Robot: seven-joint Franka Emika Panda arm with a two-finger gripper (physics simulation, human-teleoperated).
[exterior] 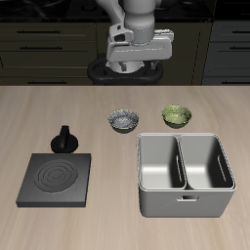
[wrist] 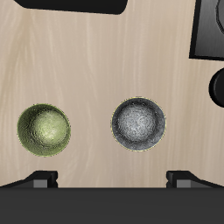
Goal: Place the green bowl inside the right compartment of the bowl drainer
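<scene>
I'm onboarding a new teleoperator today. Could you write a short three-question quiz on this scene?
1. True or false: the green bowl already sits in the bowl drainer.
2. Which bowl stands beside the green one? A) grey-white patterned bowl B) red bowl
3. What flat black thing lies on the table apart from the drainer?

Key: 1 false, it stands on the table behind the drainer; 2 A; 3 the stove plate.

Dark cabinets (exterior: 39, 44), prob. drawers, behind.

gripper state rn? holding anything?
Gripper: open, holding nothing, up above the table. Green bowl sits untouched behind the bowl drainer.
</scene>
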